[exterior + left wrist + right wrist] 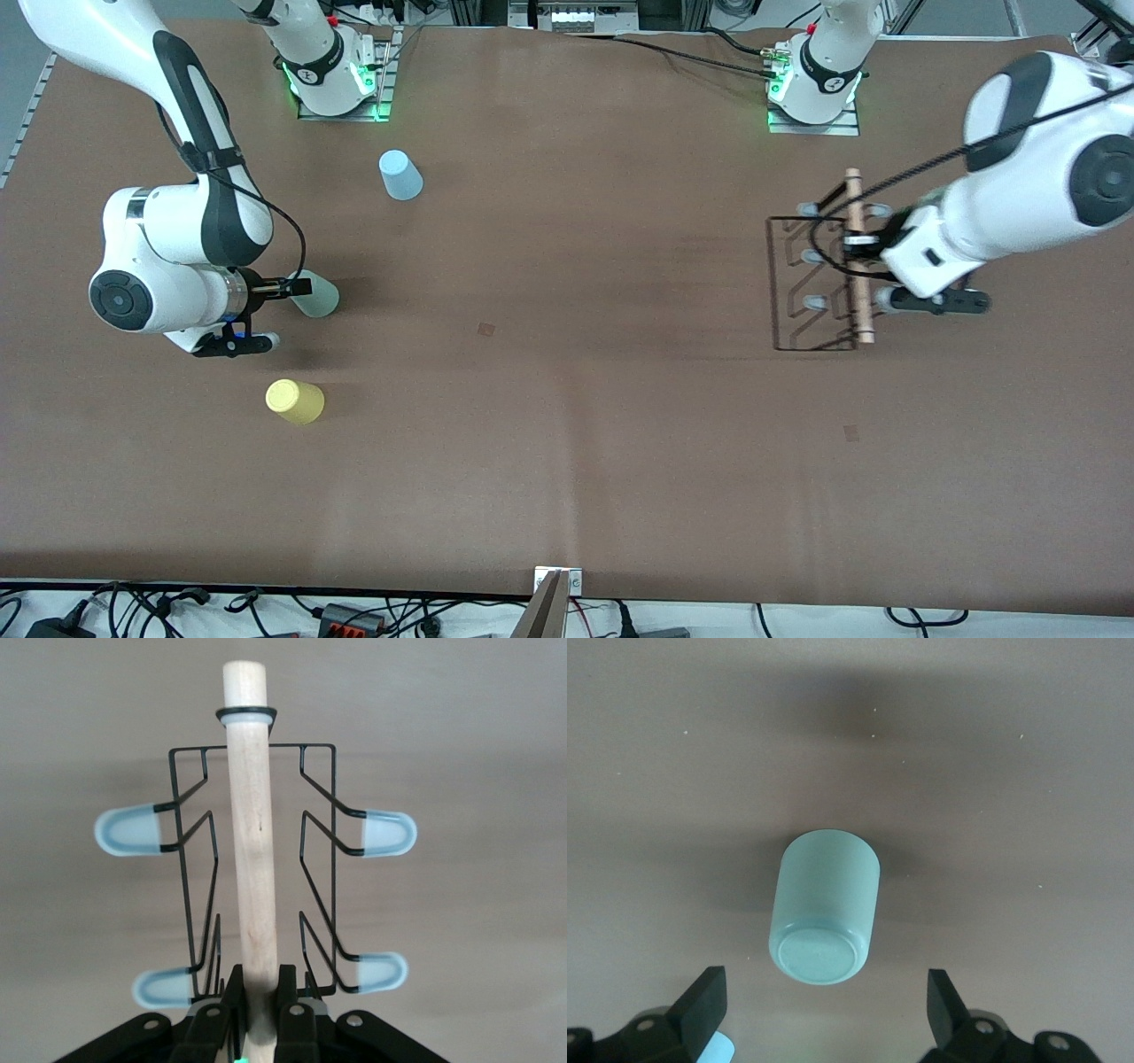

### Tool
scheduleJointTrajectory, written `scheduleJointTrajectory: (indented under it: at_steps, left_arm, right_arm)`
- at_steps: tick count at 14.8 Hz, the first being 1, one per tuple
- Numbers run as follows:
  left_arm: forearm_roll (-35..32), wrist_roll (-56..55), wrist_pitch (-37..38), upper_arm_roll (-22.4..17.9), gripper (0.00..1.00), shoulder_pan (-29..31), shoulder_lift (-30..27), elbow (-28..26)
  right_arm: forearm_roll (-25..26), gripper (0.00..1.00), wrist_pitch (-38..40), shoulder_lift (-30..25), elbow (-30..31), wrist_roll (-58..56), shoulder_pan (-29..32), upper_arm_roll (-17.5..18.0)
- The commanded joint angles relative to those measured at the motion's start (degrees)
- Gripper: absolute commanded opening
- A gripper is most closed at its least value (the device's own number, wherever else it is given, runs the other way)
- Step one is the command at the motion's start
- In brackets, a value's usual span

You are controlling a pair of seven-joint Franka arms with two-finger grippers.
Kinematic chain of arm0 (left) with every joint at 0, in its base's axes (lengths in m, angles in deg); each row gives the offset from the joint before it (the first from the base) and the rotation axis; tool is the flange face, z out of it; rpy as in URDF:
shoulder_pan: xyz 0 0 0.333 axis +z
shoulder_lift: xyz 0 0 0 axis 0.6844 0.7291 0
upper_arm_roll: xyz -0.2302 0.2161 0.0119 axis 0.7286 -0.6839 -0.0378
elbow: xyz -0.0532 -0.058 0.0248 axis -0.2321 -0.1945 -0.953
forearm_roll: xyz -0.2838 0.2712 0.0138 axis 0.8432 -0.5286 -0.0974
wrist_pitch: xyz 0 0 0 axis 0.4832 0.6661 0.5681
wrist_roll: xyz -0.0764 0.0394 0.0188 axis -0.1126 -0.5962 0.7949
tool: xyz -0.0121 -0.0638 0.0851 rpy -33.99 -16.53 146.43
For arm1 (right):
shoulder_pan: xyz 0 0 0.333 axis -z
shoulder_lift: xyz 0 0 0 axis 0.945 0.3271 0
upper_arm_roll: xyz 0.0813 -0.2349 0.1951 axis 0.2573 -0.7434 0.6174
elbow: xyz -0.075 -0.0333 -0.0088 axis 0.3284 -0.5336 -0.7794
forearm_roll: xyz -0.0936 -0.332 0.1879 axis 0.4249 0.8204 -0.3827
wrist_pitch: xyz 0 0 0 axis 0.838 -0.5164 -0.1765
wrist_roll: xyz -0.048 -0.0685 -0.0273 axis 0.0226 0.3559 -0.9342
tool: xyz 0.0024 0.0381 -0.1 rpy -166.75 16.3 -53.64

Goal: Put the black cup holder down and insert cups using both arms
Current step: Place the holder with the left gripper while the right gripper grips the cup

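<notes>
A big brown table fills the front view. At the left arm's end sits one black rack. Its wooden bar runs from the arm bases toward the front camera. The left gripper is clamped on the middle of the bar. Three cups stand upside down at the right arm's end. The blue cup is closest to the bases. The yellow cup is nearest the camera. The green cup is between them. The right gripper is just above the green cup, and in this view I cannot tell how its fingers stand. No writing can be read on anything.

In the left wrist view, the bar points straight away from the left gripper. The fingers squeeze it from both sides. The black wire rack hangs under the bar over blurry brown table. Four pale peg tips show, two on each side.

In the right wrist view, the green cup stands on the brown table, bottom up. The right gripper has its fingers wide apart, one on each side, not touching the cup.
</notes>
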Motion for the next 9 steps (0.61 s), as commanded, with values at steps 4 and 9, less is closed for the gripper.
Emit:
scheduleJointTrajectory:
  at_steps: [4,9]
  left_arm:
    - [3.9,-14.7,0.4,2.8,0.01,-10.6,7.4,6.2]
    - [3.9,-22.0,-8.1,2.8,0.01,-19.1,10.7,6.4]
  right_arm:
    - [-0.9,1.0,-2.2,0.8,1.3,5.3,0.2,0.2]
    - [-3.6,1.0,-4.3,1.5,3.2,5.6,0.3,0.2]
